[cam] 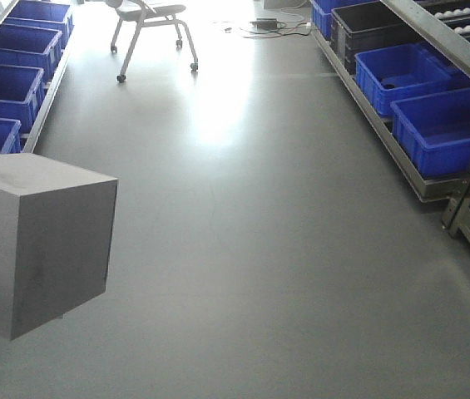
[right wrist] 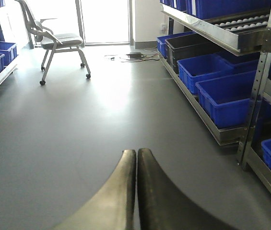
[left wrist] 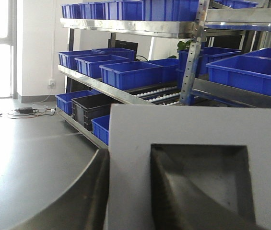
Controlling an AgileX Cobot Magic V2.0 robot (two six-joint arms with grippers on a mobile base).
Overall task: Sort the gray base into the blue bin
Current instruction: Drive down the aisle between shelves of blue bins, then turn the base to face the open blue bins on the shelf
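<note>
The gray base (cam: 39,245) hangs in the air at the left of the front view, its square recess facing left. In the left wrist view the gray base (left wrist: 193,127) fills the lower right. My left gripper (left wrist: 129,152) is shut on the recess wall, one finger (left wrist: 94,191) outside and the other inside the recess. Blue bins (cam: 447,125) stand on the low right rack, and more (cam: 2,91) line the left rack. My right gripper (right wrist: 136,153) is shut and empty above the bare floor.
A wheeled chair (cam: 151,29) stands at the far end of the aisle, with cables (cam: 268,23) on the floor near it. A black bin (cam: 368,29) sits among the blue ones. Metal shelf posts (right wrist: 257,81) stand at the right. The gray floor (cam: 259,249) runs between the racks.
</note>
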